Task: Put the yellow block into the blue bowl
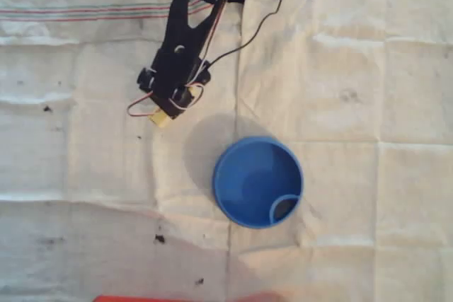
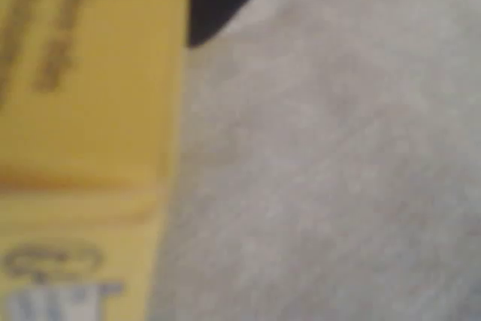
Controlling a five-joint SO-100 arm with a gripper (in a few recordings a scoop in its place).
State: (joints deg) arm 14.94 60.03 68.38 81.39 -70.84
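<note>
Yellow block (image 1: 162,118), as we see from overhead, peeks out beneath the black claw (image 1: 170,107), up-left of the blue bowl (image 1: 258,182) on the cloth-covered surface (image 1: 368,104). Up close it looms blurred (image 2: 83,140); whether the claw pinches it, we cannot tell.

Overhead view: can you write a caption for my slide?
Black arm's tool over the yellow block, up-left of the empty blue bowl on a white cloth.
</note>
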